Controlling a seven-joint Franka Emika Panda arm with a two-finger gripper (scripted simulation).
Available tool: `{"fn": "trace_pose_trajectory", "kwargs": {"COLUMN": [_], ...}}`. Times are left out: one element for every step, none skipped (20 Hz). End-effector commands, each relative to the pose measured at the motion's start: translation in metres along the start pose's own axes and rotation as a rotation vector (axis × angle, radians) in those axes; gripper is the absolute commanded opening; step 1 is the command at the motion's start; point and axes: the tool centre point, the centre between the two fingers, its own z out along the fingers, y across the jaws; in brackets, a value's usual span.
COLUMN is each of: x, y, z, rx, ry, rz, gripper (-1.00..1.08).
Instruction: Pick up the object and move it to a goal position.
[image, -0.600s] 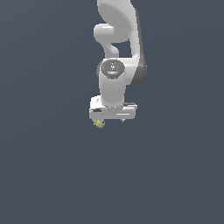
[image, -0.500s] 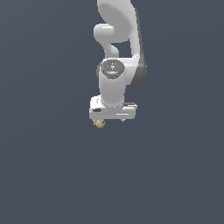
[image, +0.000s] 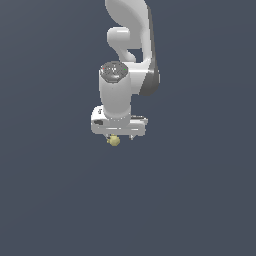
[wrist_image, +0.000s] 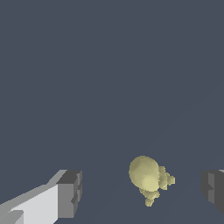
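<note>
We see the pincer (wrist_image: 142, 192) spread wide, its fingers (wrist_image: 70, 194) partly cut off by the wrist view's edge. The ball (wrist_image: 146, 175) sits between them, touching neither; the arm (image: 117, 95) hides all but the tips of the fingers outside.

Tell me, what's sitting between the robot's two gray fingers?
The yellow ball sits between the fingers of the open gripper, touching neither, nearer one finger. The wrist view shows this best.

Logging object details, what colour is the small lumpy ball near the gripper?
Pale yellow; the ball shows best in the wrist view.
</note>
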Motion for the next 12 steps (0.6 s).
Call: {"fn": "trace_pose_trajectory", "kwargs": {"x": [0.0000,-0.0003,-0.0006,-0.0009,-0.0013,-0.0018,-0.0024,-0.0031,-0.0039,-0.0048,-0.0058,-0.0069], "y": [-0.0002,-0.0007,-0.0006,-0.0002,0.0004,0.0012,0.0019,0.0026,0.0033,0.0041,0.0050,0.0060], "z": [-0.0001,0.0004,0.0009,0.0013,0.0019,0.0026,0.0034,0.0044,0.0056,0.0069,0.0083,0.0098], "rx": [0.000,0.000,0.000,0.000,0.000,0.000,0.000,0.000,0.000,0.000,0.000,-0.001], "ry": [0.000,0.000,0.000,0.000,0.000,0.000,0.000,0.000,0.001,0.001,0.001,0.001], "rz": [0.000,-0.003,-0.007,-0.012,-0.017,-0.024,-0.032,-0.042,-0.053,-0.065,-0.078,-0.093], "gripper": [1.00,1.00,1.00,1.00,1.00,1.00,1.00,1.00,1.00,1.00,1.00,1.00]}}
